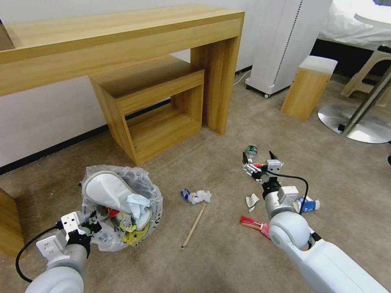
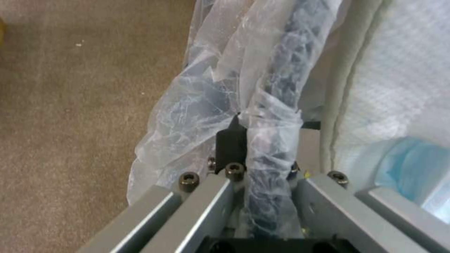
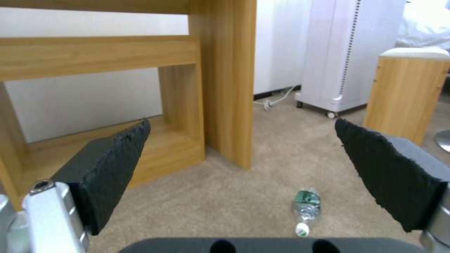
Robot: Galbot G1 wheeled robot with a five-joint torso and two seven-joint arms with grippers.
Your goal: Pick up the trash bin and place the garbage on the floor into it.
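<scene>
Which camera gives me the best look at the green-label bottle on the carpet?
The right wrist view: the green-label bottle lies whole and unblocked on the carpet between the open right gripper fingers. In the head view the bottle is small, just beyond that gripper. The left wrist view faces the trash bin.

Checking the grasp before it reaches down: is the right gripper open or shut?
Open. The right gripper has its pads spread wide, nothing between them, with the green-label bottle lying on the carpet ahead.
</scene>
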